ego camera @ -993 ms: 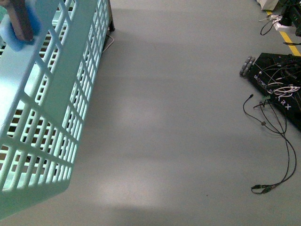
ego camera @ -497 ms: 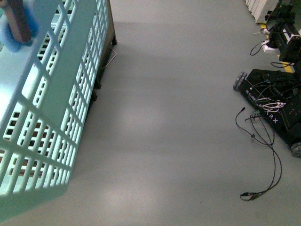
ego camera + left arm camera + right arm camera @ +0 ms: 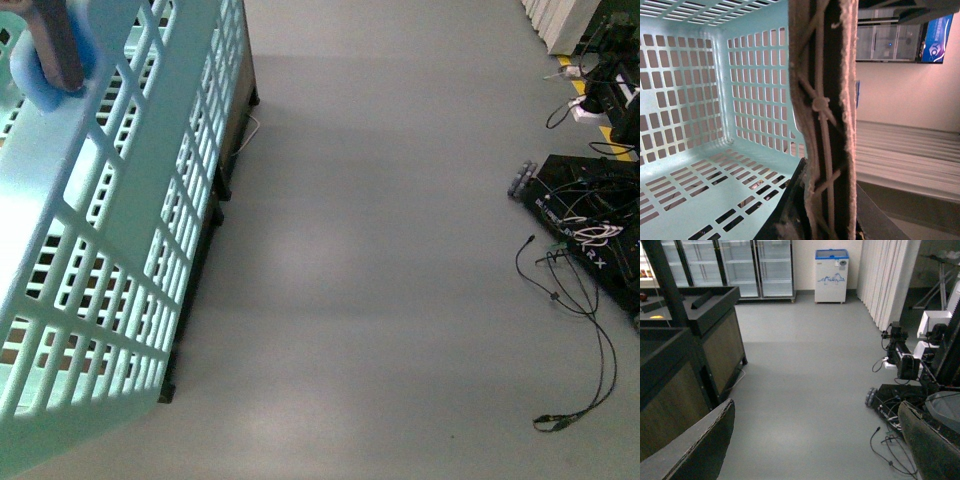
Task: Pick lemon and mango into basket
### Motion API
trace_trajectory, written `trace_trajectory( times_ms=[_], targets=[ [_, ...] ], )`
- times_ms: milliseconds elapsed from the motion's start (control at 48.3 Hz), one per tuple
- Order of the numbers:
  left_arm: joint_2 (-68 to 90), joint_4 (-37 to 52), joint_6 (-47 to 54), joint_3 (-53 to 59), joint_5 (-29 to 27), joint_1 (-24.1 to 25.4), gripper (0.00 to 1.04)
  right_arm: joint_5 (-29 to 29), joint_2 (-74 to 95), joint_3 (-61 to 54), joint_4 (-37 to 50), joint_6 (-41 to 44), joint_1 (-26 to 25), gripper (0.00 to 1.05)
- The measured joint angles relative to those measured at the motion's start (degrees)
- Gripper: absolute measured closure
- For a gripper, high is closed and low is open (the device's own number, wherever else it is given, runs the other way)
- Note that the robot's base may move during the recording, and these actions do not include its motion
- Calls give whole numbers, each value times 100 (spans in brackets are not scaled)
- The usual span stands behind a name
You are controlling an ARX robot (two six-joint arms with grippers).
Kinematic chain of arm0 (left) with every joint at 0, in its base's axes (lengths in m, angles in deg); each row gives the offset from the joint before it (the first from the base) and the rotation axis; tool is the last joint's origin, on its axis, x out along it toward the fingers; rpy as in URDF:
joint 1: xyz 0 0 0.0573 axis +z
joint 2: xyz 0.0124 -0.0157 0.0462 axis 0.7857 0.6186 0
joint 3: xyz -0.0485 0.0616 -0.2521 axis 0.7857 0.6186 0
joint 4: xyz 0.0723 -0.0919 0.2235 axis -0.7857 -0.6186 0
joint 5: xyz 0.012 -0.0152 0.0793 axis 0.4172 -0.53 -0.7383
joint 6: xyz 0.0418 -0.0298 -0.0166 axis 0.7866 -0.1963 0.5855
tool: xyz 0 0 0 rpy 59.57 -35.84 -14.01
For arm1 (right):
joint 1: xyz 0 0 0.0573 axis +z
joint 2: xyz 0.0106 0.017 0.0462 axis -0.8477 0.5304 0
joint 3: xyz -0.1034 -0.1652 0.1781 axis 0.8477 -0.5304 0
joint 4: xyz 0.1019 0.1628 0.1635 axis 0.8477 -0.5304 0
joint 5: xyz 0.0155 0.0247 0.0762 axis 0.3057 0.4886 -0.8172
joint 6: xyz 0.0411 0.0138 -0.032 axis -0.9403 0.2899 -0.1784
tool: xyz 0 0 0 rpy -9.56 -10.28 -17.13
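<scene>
- Basket (image 3: 110, 250): light teal, slotted lattice sides, fills the left of the front view close to the camera, tilted. Brown handle (image 3: 55, 45) sits in a blue clip (image 3: 30, 85) at its top corner.
- Left gripper (image 3: 812, 160): its 2 dark fingers lie on either side of the basket's cross-braced handle, with slotted walls and bottom behind it. It grips the handle.
- Right gripper (image 3: 810, 450): its 2 dark fingers (image 3: 700, 445) are spread wide over grey floor (image 3: 800, 380), with nothing between them, well apart from the basket.
- Writing: white "ARX" on the black wheeled base (image 3: 590, 200) at the right of the front view. A second line there is too small to read.
- Black cables (image 3: 590, 330) trail from the base across the floor.
- Blue screen (image 3: 938, 35): white marks, illegible.
- White chest freezer (image 3: 831, 275): blue lid, blue graphic, no readable words.
- Glass-door fridges (image 3: 740, 267) stand beside it.
</scene>
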Motion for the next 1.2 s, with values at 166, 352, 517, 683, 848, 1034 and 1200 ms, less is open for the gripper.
trace_trajectory(
  times_ms=[166, 352, 517, 683, 848, 1034, 1200],
  targets=[
    [-2, -4, 35, 0, -66, 9, 98, -7, 0, 0, 0, 0, 0, 9],
    [-9, -4, 42, 0, -70, 9, 98, -20, 2, 0, 0, 0, -2, 9],
    [0, -4, 39, -2, -68, 9, 98, -15, 0, 0, 0, 0, -2, 9],
    [-4, -2, 37, -2, -61, 9, 98, -13, -2, 0, -2, 0, -2, 9],
    [-4, -2, 42, -2, -72, 9, 98, -20, -2, 0, -2, 0, -2, 9],
    [-2, -2, 42, -2, -70, 9, 98, -13, -2, 0, 0, 0, -2, 9],
    [-9, -4, 44, -2, -70, 9, 98, -13, -4, 0, 2, 0, -2, 9]
  ],
)
